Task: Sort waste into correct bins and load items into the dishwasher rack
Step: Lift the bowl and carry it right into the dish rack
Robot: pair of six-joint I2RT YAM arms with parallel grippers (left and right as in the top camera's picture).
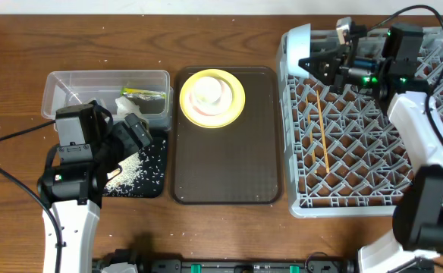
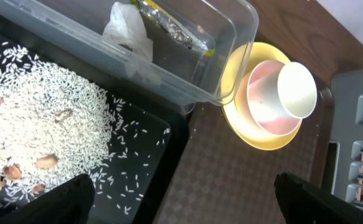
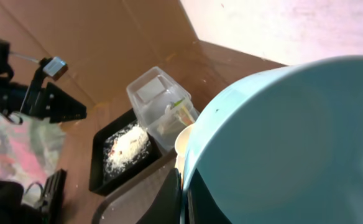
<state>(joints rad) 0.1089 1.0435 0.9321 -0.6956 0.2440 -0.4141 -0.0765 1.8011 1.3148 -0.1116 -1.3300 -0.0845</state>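
R gripper (image 1: 325,64) pinched shut on rim of light blue bowl (image 1: 300,42), bowl on edge right in front of it over rack (image 1: 358,178) corner; L gripper (image 1: 133,130) jaws wide, holding nothing, rice scraps (image 2: 41,121) in black tray (image 1: 158,165) just below it.

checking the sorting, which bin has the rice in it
The shallow black tray, its floor strewn with white rice; the clear tub beside it holds the tissue and wrapper.
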